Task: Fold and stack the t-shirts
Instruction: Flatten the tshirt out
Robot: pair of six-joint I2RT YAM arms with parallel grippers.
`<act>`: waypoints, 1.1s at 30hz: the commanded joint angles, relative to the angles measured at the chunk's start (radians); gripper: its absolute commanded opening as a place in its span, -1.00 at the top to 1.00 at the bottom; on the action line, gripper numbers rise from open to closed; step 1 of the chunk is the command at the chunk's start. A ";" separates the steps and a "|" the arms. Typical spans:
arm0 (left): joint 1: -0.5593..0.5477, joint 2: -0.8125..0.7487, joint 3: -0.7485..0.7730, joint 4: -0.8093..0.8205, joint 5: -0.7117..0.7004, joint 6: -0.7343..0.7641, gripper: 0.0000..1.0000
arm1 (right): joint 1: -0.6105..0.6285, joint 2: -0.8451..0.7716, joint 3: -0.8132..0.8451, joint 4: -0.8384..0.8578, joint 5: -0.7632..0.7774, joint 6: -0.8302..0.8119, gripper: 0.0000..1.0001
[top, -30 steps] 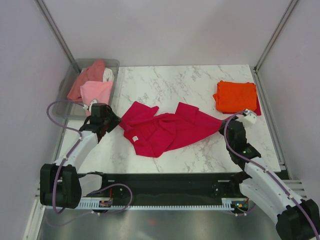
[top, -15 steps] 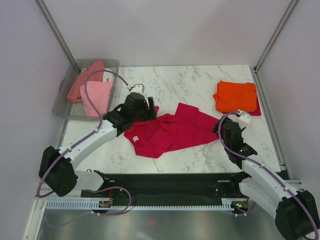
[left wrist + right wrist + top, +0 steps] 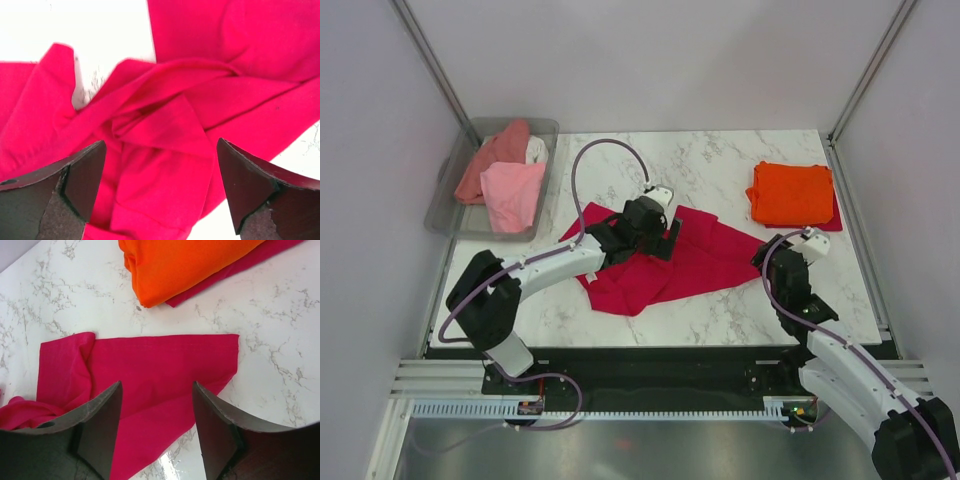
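1. The crimson t-shirt (image 3: pixel 665 268) lies twisted on the desk (image 3: pixel 720 165) — not yet flat.
2. The left fingers (image 3: pixel 75 182) hover wide open and empty over its bunched middle, likely to pinch a fold.
3. The right fingers (image 3: pixel 100 425), also open and empty, hang over its flat corner, near the orange t-shirt (image 3: pixel 190 265).

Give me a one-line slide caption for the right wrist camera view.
Open right gripper poised above the crimson t-shirt spread on the marble table, folded orange t-shirt beyond.

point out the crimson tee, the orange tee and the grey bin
crimson tee (image 3: pixel 715 255): top external view, flat right half
orange tee (image 3: pixel 790 192): top external view, middle of folded top
grey bin (image 3: pixel 445 212): top external view, bare near-left corner
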 commanded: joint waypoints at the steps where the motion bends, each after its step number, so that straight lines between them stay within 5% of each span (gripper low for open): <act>1: 0.003 -0.021 -0.020 0.153 0.004 0.147 -0.99 | 0.003 -0.010 -0.044 0.046 0.077 0.033 -0.27; 10: -0.011 0.088 0.069 0.091 0.095 0.219 -0.65 | 0.000 -0.057 -0.076 0.095 0.011 -0.013 -0.01; 15: -0.017 0.146 0.087 0.084 0.043 0.202 -0.64 | 0.001 -0.062 -0.089 0.117 0.002 -0.021 -0.01; 20: -0.018 0.210 0.144 0.044 0.073 0.203 -0.36 | 0.000 -0.039 -0.083 0.121 -0.004 -0.021 -0.03; 27: -0.040 0.289 0.199 0.005 0.032 0.196 -0.37 | 0.000 -0.019 -0.076 0.123 -0.009 -0.021 -0.06; 33: -0.035 0.411 0.297 -0.120 -0.053 0.156 0.13 | 0.000 -0.022 -0.076 0.123 -0.010 -0.022 -0.07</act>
